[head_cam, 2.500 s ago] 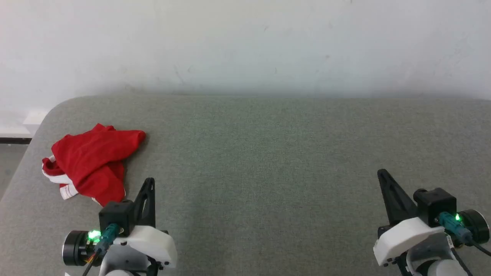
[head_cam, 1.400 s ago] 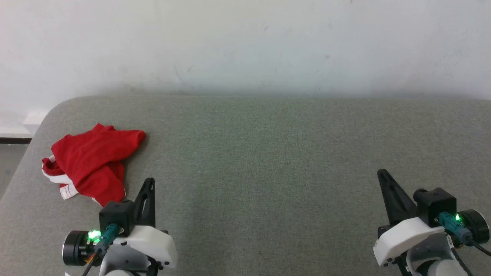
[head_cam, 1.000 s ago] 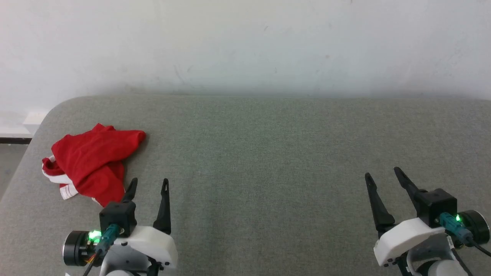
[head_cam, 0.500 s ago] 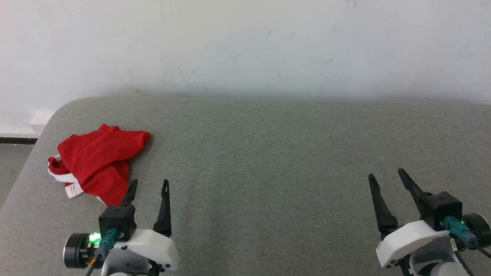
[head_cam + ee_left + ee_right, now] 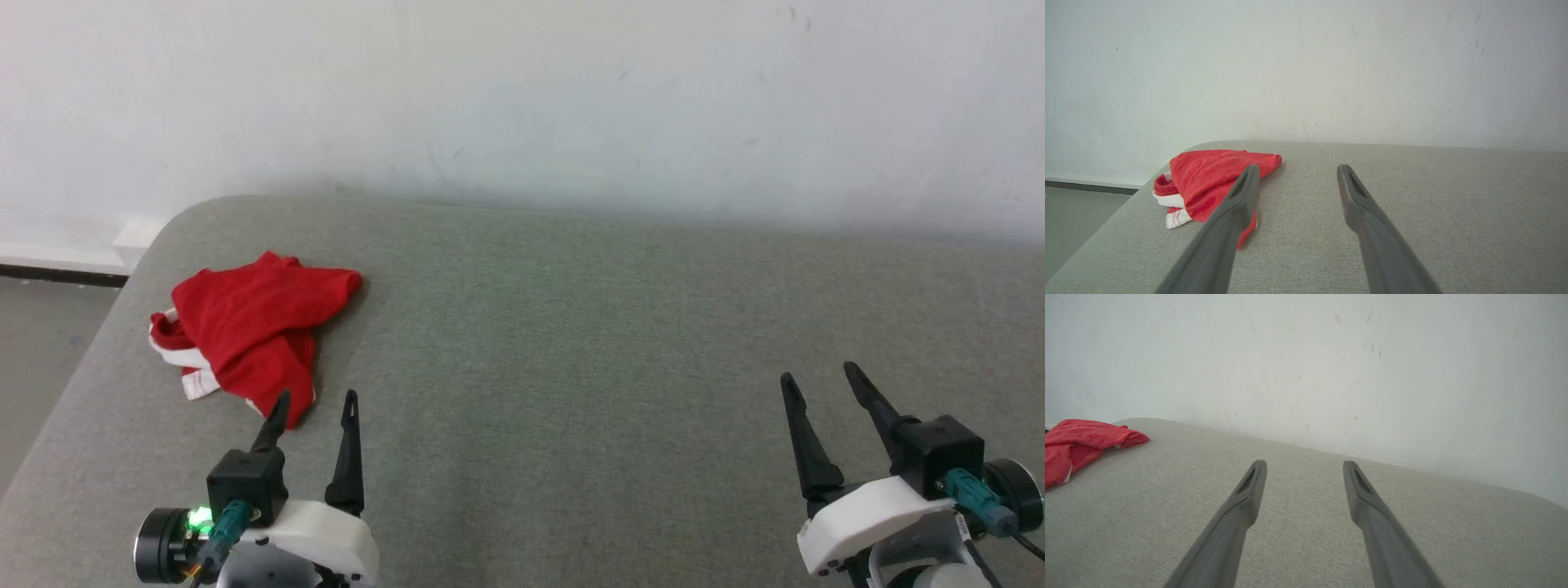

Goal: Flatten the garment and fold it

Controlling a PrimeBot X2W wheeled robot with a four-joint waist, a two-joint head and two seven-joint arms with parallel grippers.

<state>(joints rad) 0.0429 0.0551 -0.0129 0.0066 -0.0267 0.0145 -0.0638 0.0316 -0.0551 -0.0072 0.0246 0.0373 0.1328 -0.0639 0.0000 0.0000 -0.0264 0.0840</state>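
Just beyond the left tool (image 5: 317,396), crumpled garment (image 5: 253,327) lies on grey surface (image 5: 571,327).

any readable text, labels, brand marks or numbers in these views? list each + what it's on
None readable in any view.
red shorts: white trim only, no print or legible tag showing.
left gripper and right gripper: no markings can be made out.
wall: faint scuffs, not writing.
grey surface: plain fabric.
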